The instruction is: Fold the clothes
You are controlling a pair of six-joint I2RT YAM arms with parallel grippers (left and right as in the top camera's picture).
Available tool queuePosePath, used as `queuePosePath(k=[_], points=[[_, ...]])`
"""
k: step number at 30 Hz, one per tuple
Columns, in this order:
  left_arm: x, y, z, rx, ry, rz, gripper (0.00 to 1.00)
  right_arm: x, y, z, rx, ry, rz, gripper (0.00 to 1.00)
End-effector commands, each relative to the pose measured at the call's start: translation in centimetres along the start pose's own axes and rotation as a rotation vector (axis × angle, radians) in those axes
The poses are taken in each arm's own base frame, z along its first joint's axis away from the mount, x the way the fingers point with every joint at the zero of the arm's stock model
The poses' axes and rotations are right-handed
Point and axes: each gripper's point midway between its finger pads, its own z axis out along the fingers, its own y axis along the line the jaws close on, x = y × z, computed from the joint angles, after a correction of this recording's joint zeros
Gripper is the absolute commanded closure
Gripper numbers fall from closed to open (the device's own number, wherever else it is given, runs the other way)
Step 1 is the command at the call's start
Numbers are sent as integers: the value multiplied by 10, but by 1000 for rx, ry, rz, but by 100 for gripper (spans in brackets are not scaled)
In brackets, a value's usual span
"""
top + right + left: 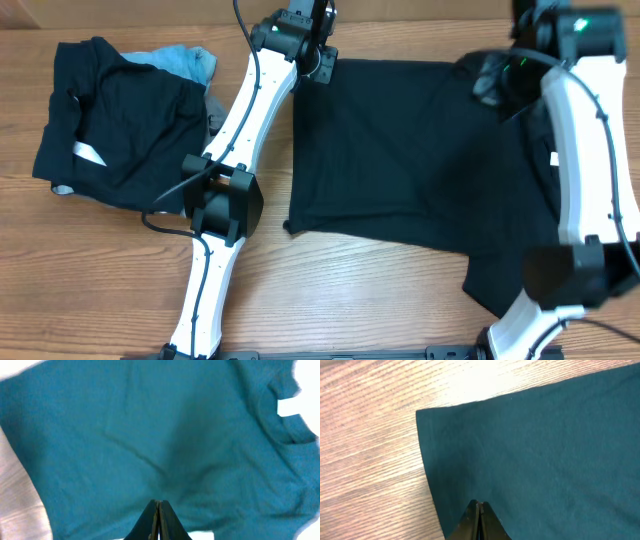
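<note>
The black T-shirt (400, 150) lies spread flat on the table's centre and right, with a small white tag (553, 158) near the right arm. It looks teal in both wrist views. My left gripper (322, 62) hovers at the shirt's far-left corner. In the left wrist view its fingers (479, 504) are pressed shut over the shirt (545, 450), with no fabric seen between them. My right gripper (495, 85) is over the shirt's far-right part. Its fingers (157, 502) are shut above wrinkled fabric (150, 425), near the neck opening (285, 410).
A pile of other clothes lies at the far left: a black garment with a slanted white strip label (110, 130), a light-blue one (185, 60) and a grey one (215, 115). Bare wooden table (90, 280) shows at the front left. The left arm (240, 110) crosses between pile and shirt.
</note>
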Motion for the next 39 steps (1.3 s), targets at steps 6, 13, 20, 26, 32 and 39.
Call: queuePosePath(k=[6, 13, 20, 26, 32, 39], points=[[-36, -4, 1, 56, -162, 54, 96, 129, 22, 6, -289, -53, -86, 96], [-22, -25, 41, 151, -197, 202, 96, 214, 50, 88, -319, 95, -294, 96], [13, -21, 77, 148, -127, 272, 96, 233, 64, 148, -288, 234, -513, 96], [29, -19, 103, 150, -97, 268, 96, 233, 92, 152, -382, 169, -693, 96], [37, -21, 104, 153, -65, 249, 96, 253, 117, 134, -556, 240, -702, 96], [22, -22, 103, 150, -120, 218, 96, 262, 148, 135, -616, 169, -844, 96]])
